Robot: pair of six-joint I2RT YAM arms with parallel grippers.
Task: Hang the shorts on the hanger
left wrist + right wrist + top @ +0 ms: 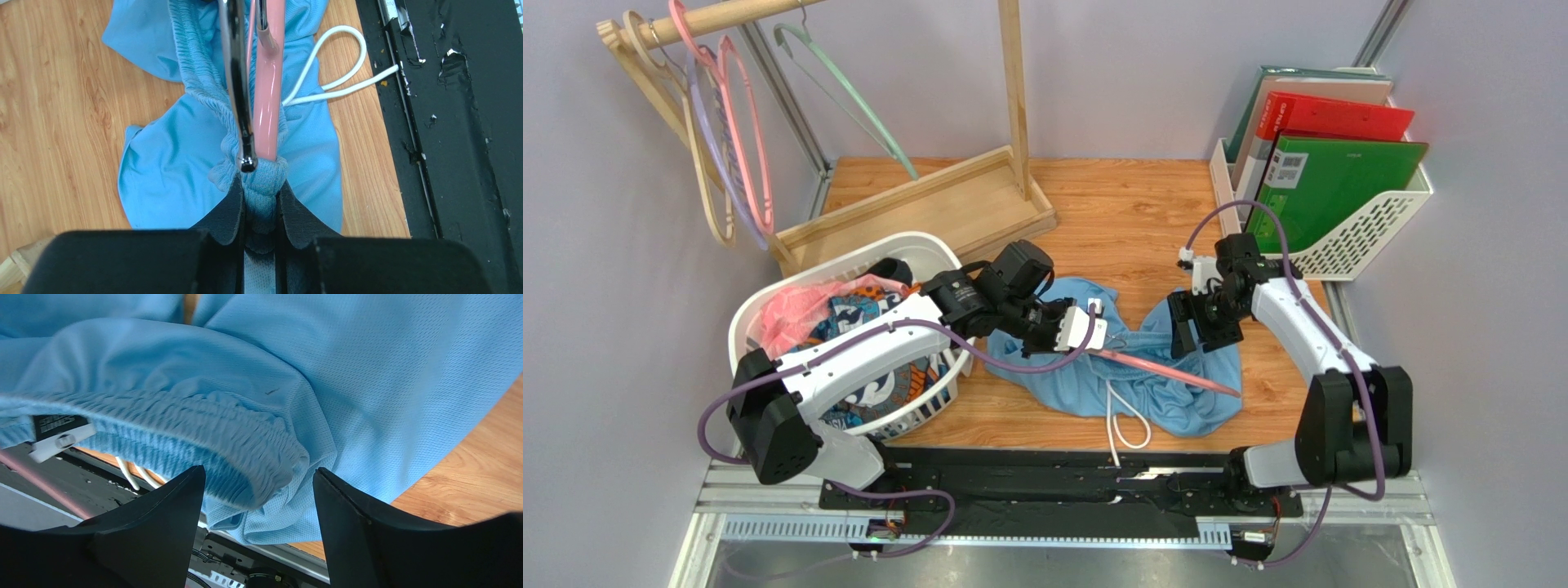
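The light blue shorts point(1081, 374) lie crumpled mid-table, and the white drawstring point(1127, 423) loops toward the near edge. The salmon-pink hanger point(1167, 371) lies slanted across them. In the left wrist view its pink arm point(268, 92) and silver hook point(236, 79) run into the bunched waistband. My left gripper point(261, 193) is shut on that waistband fold; it also shows in the top view point(1085, 331). My right gripper point(258, 484) is open, its jaws on either side of the raised elastic waistband point(202, 432) without pinching it. It sits at the shorts' right edge point(1192, 328). The black label point(58, 438) shows.
A white laundry basket point(830, 257) at the left holds a pink garment point(787, 312) and patterned cloth point(854, 312). A wooden rack point(928, 208) with a mint-green hanger point(854, 104) and others stands back left. A white file holder point(1369, 239) with folders stands back right. A black mat point(1051, 472) lines the near edge.
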